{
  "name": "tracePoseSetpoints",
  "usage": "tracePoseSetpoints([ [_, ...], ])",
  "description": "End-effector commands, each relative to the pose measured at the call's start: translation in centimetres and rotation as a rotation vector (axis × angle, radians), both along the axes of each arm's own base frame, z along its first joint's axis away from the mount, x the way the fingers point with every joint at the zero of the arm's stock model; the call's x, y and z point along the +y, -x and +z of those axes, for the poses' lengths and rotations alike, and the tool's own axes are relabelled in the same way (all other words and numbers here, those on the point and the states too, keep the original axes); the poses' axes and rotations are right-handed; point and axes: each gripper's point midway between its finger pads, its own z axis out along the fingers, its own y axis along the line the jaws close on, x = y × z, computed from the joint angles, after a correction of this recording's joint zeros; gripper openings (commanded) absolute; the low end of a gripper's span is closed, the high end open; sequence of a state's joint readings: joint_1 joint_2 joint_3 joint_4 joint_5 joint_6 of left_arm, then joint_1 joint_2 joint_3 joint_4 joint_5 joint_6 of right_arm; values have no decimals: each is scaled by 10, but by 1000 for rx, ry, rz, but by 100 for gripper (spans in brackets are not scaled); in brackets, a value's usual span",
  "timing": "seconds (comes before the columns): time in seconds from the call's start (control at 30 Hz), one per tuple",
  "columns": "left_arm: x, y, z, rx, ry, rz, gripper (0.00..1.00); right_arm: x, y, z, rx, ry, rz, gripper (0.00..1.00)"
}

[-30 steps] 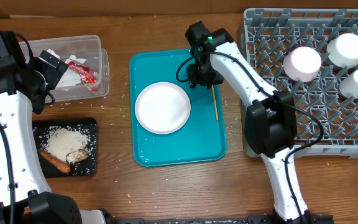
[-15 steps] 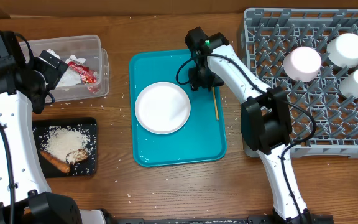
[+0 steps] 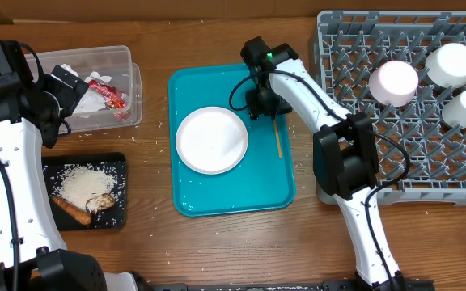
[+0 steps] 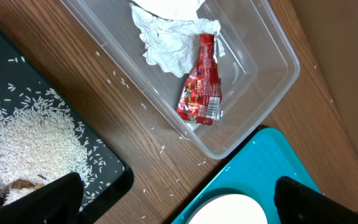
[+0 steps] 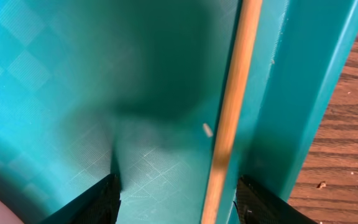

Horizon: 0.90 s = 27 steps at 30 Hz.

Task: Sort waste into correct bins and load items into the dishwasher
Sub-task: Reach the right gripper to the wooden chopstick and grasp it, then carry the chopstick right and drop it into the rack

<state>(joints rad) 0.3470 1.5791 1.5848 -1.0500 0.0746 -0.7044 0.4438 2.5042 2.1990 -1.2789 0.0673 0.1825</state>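
Stick pickup in hand: right gripper low over the teal tray, fingers spread wide and empty, wooden stick lying between them, nearer the wall-side finger; next move likely needs a centred close, then lift toward the dish rack.

A teal tray lies in the middle of the brown wooden table, long sides running near to far.

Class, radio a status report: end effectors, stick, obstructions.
Right end effector open, straddling wooden stick on teal tray. Left end effector open, empty. Tray wall close.
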Motion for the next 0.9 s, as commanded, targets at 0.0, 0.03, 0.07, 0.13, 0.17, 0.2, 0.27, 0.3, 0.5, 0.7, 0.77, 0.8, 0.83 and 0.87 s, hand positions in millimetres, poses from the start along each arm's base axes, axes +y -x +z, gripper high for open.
tracePoseSetpoints([
  [0.0, 2, -1, 12, -30, -14, 9, 100, -11, -2, -15, 22, 24, -12, 60],
  [0.03, 2, -1, 12, -30, -14, 9, 100, -10, -1, -15, 27, 14, -14, 57],
  [0.07, 2, -1, 12, -30, -14, 9, 100, -8, 0, -15, 34, 2, -15, 46],
  [0.13, 2, -1, 12, -30, -14, 9, 100, -6, 1, -15, 40, -12, -17, 31],
  [0.17, 2, -1, 12, -30, -14, 9, 100, -5, 1, -15, 39, -13, -24, 20],
  [0.2, 2, -1, 12, -30, -14, 9, 100, -5, 1, -15, 38, -14, -37, 8],
  [0.27, 2, -1, 12, -30, -14, 9, 100, -5, 1, -14, 37, -17, -76, 4],
  [0.3, 2, -1, 12, -30, -14, 9, 100, -4, 1, -11, 38, -24, -76, 4],
  [0.5, 2, -1, 12, -30, -14, 9, 100, -26, -26, 57, -85, -1, -116, 4],
  [0.7, 2, -1, 12, -30, -14, 9, 100, -98, -67, 176, -341, -87, -274, 4],
  [0.77, 2, -1, 12, -30, -14, 9, 100, -127, -74, 197, -393, -95, -329, 4],
  [0.8, 2, -1, 12, -30, -14, 9, 100, -141, -77, 203, -407, -95, -350, 4],
  [0.83, 2, -1, 12, -30, -14, 9, 100, -155, -79, 206, -416, -102, -358, 4],
  [0.87, 2, -1, 12, -30, -14, 9, 100, -161, -81, 206, -414, -114, -345, 4],
])
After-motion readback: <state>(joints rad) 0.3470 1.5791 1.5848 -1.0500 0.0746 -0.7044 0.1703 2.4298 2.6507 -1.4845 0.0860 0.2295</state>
